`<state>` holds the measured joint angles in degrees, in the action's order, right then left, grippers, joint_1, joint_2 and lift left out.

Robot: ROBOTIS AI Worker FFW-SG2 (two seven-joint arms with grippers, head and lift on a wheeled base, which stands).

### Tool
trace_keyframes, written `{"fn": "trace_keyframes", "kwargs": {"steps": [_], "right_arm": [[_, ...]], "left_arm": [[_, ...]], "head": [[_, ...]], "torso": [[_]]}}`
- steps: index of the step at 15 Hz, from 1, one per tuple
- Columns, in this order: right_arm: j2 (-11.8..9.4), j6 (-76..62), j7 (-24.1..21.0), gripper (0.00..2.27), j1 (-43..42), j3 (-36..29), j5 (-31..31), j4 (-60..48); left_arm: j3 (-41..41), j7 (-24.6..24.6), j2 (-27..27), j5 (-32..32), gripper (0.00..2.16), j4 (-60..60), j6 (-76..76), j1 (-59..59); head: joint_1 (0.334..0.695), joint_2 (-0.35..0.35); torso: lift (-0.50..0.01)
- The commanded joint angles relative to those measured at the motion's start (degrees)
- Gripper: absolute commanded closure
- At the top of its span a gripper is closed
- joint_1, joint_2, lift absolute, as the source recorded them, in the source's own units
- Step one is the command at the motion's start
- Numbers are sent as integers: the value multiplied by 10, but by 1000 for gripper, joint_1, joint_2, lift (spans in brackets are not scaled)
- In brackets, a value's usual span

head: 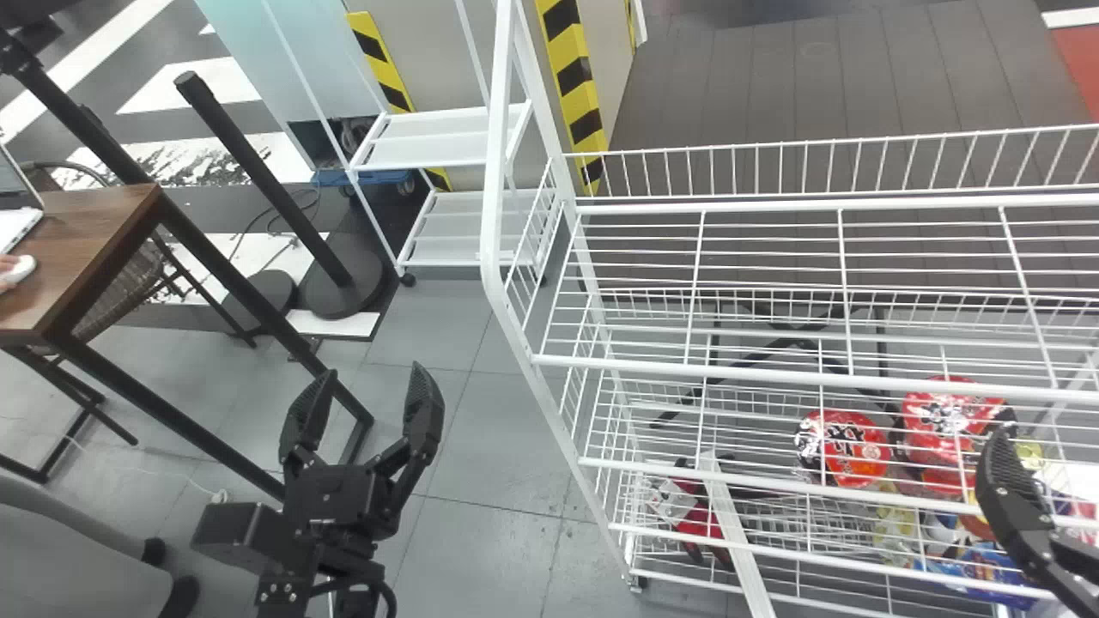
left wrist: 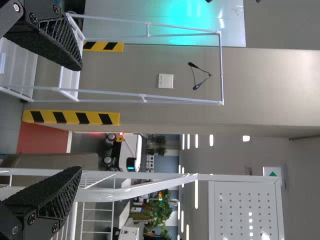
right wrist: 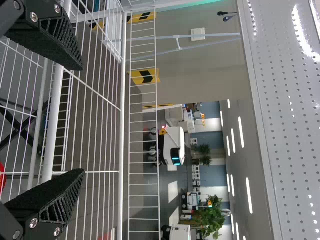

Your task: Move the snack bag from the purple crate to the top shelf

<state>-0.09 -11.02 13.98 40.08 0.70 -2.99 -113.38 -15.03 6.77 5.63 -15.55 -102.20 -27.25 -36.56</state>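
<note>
The left black claw with two flat fingers [head: 371,376] is held over the grey tiled floor [head: 481,463], near the left end of a white wire rack [head: 515,330]. It is open, its two fingers spread well apart; the same spread is seen in the left wrist view. The right black claw with two flat fingers [head: 1011,493] is seen at the head view's right edge, overlapping the rack's wires. It too is open, as is shown in the right wrist view, where a white perforated metal panel [right wrist: 290,125] is also seen. Whether the rack is touched by it cannot be told.

Low in the rack, behind the wires, two rounded red packages [head: 846,451] are seen, marked with white and dark print. Near them lie a yellow packet [head: 897,528] and a blue packet [head: 987,571], while a red-and-white item [head: 691,511] is placed nearer the rack's left end. Which of these, if any, is the snack bag cannot be told. The wall edges are marked with yellow-and-black striped tape [head: 577,81], and a small sign with a green mark [left wrist: 273,173] is mounted in the background.
</note>
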Motion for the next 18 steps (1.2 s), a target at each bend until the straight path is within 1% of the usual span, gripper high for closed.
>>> {"fn": "trace_keyframes", "kwargs": {"steps": [1, 12, 14, 18], "right_arm": [[1, 6, 0, 80, 0, 0, 0, -2], [1, 10, 0, 83, 0, -1, -4, -2], [1, 8, 0, 83, 0, 1, 6, -1], [1, 8, -15, 83, 0, 5, 3, -2]], "left_arm": [[0, 0, 0, 0, 113, 0, 1, 0], [0, 0, 1, 3, 113, 1, 10, 1], [0, 0, 1, 3, 113, 2, 10, 1], [0, 0, 0, 3, 113, 2, 10, 1]], "head": [[695, 328], [695, 326], [695, 326], [695, 326]], "torso": [[0], [0], [0], [-15]]}}
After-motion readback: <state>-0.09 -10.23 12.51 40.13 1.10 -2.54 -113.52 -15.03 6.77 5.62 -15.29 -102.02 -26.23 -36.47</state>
